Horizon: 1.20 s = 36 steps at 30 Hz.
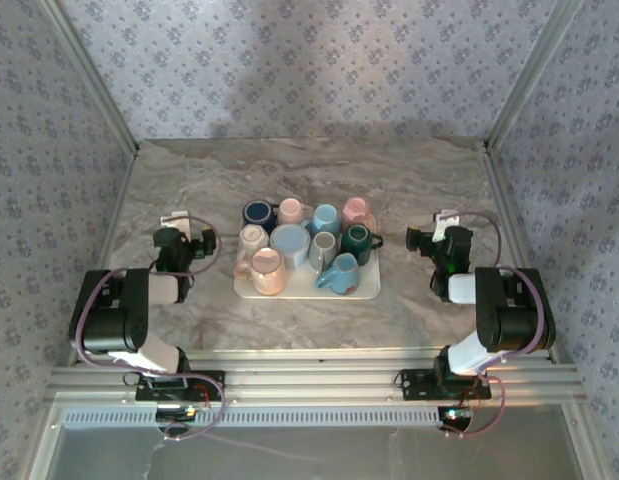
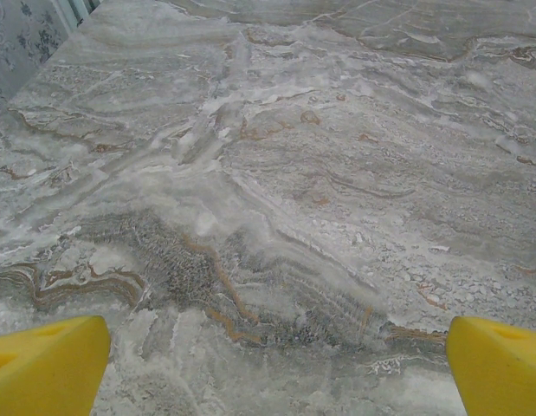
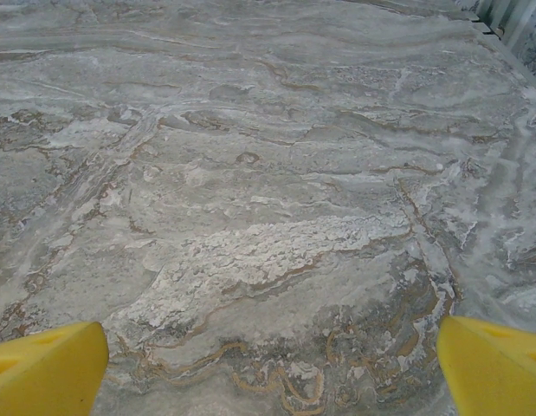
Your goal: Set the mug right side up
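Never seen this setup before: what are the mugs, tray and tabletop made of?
Mugs: likely glazed ceramic, smooth pastel walls. Tray: white, matte, perhaps plastic; too small to tell. Tabletop: grey-brown veining like marble, possibly printed laminate.

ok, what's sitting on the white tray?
About ten mugs packed together on the tray: pink, light blue, dark blue, teal, grey. They cover most of its surface, and some are upside down.

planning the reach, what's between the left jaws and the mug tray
Bare marble tabletop, nothing else, right up to the tray; the top view shows it.
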Motion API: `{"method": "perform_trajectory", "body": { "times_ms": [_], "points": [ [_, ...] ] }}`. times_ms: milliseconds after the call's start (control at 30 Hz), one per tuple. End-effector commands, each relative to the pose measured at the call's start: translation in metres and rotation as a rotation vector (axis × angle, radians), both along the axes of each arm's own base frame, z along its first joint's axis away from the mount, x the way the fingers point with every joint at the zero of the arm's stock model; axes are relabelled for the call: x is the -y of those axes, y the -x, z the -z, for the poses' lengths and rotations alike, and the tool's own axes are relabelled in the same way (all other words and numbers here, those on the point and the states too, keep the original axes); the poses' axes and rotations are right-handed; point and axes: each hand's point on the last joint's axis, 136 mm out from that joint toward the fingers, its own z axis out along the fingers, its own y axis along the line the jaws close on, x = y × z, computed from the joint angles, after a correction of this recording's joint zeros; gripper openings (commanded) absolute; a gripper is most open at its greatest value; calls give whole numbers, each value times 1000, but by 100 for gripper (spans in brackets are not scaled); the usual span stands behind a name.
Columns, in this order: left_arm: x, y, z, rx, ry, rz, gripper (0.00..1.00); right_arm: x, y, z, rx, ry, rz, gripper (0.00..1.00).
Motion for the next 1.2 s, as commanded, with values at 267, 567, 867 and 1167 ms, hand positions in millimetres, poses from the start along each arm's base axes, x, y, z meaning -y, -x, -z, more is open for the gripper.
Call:
{"method": "perform_trajectory", "body": {
  "times_ms": [267, 567, 867, 1167],
  "points": [
    [-2, -10, -13, 35, -5, 1, 100, 0, -4, -7, 28, 5, -2, 100],
    [-36, 22, -125, -68, 33, -266, 100, 12, 28, -102, 25, -127, 175, 95],
    [108, 72, -169, -194, 244, 404, 100, -89, 92, -147, -198, -362, -265, 71],
    [175, 107, -177, -196, 335, 700, 100, -161, 145, -131, -384, -339, -538, 66]
  ]
}}
